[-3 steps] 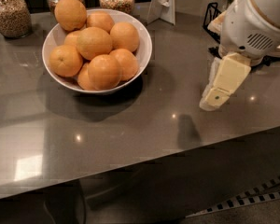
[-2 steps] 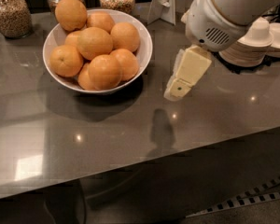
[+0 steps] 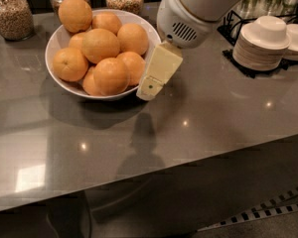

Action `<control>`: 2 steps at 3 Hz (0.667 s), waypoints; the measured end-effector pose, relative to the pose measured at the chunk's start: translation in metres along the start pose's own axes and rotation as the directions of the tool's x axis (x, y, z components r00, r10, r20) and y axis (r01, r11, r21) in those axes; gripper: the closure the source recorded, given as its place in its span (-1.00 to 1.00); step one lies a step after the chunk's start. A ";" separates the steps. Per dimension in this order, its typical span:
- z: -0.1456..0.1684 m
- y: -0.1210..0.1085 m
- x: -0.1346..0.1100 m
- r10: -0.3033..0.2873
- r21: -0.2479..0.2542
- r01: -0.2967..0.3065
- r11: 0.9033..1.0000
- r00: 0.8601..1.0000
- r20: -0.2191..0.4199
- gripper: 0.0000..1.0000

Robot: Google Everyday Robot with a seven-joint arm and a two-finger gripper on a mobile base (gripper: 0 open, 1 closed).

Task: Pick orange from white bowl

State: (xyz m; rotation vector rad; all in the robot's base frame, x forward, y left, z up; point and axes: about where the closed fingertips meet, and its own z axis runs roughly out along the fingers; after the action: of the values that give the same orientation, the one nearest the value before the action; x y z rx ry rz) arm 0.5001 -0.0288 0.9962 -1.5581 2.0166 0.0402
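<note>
my gripper [image 3: 149, 89] at white bowl [image 3: 139, 19], right rim
i am hovering beside the piled oranges [image 3: 100, 44], tip perhaps touching the bowl; how wide my grip is, i cannot tell.

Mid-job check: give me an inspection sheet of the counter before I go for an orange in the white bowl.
Surface: grey glossy countertop, with light reflections.
Job's things: white bowl at back left, heaped with oranges.
Clutter: glass jars of dry goods behind the bowl; stack of small white plates at right on a black rack.
Grippers: gripper at the bowl's right rim, beside the oranges, no orange in it; contact with the rim cannot be told.
Cables: nothing seen.
Surroundings: dark floor below the counter edge, striped strip at lower right.
</note>
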 end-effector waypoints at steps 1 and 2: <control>0.013 0.007 -0.025 -0.007 0.060 0.006 0.998 1.000 0.017 -1.00; 0.029 0.005 -0.049 0.061 0.134 -0.067 0.989 0.997 0.050 -1.00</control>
State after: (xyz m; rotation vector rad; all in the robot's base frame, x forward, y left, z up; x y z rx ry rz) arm 0.5150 0.0260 0.9931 -1.3958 1.9908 -0.0355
